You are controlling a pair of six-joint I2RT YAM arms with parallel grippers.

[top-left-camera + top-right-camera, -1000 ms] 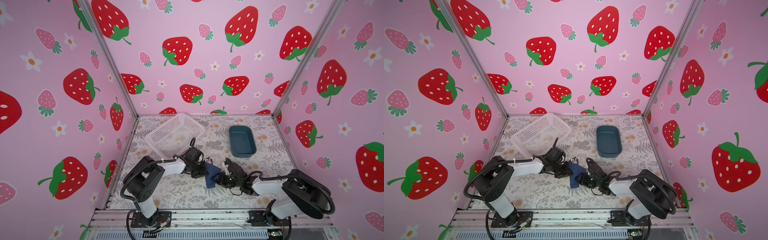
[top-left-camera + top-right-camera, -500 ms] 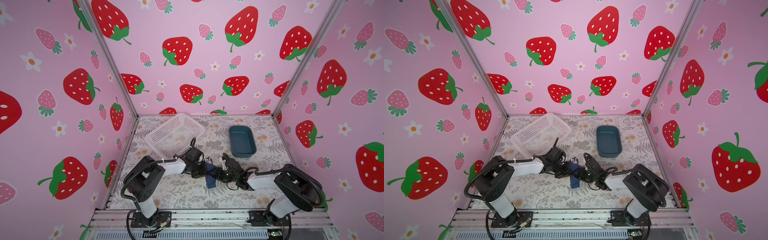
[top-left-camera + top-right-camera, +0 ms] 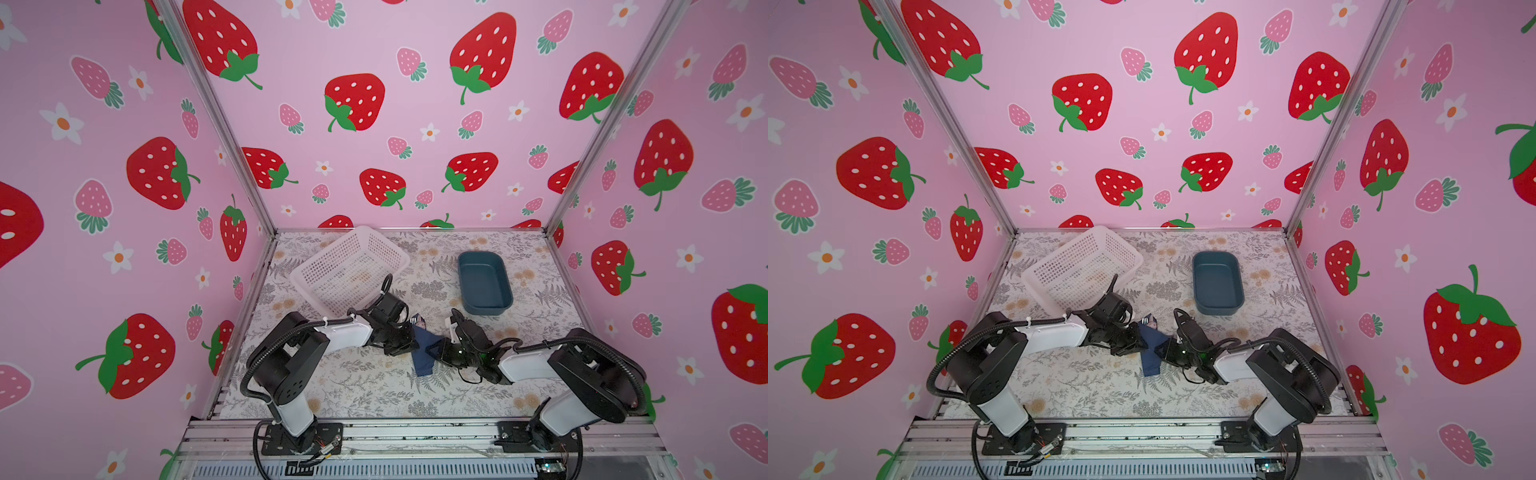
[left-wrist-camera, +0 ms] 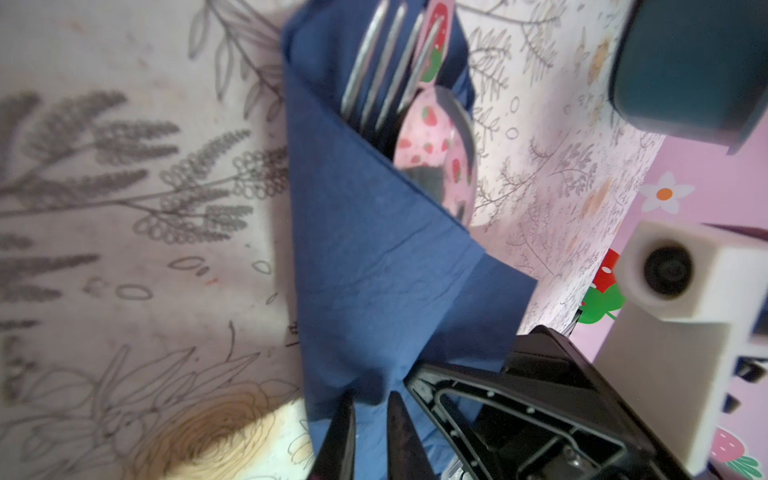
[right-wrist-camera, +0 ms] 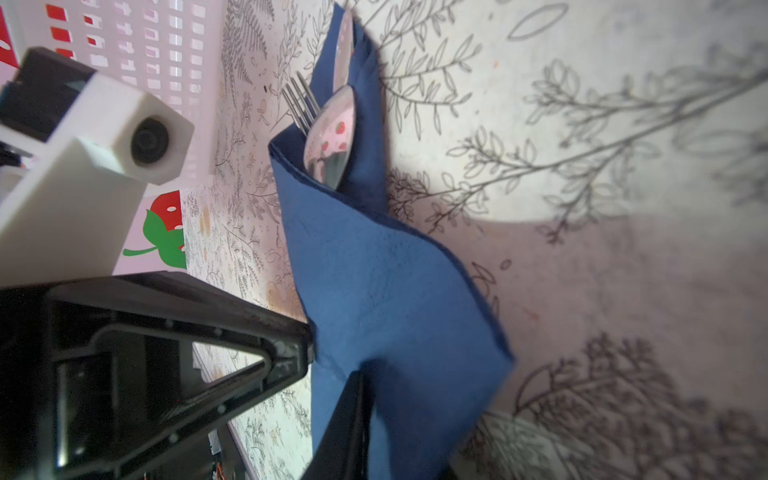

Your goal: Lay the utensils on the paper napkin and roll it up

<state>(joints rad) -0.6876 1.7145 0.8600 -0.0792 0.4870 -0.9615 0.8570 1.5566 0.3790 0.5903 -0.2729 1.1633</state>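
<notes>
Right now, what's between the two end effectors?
The navy paper napkin, folded over fork and spoon, fills the gap from left end effector to right end effector; seen in both top views.

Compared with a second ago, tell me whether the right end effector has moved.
Yes. The right end effector has edged slightly backward, nearer the teal tray's near wall, tips on the navy paper napkin.

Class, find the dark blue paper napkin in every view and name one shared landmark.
In a top view: paper napkin low centre.
In a top view: napkin low centre.
Left wrist: napkin fills the middle.
Right wrist: napkin crosses the middle.
Shared landmark: utensils poking from one end.
</notes>
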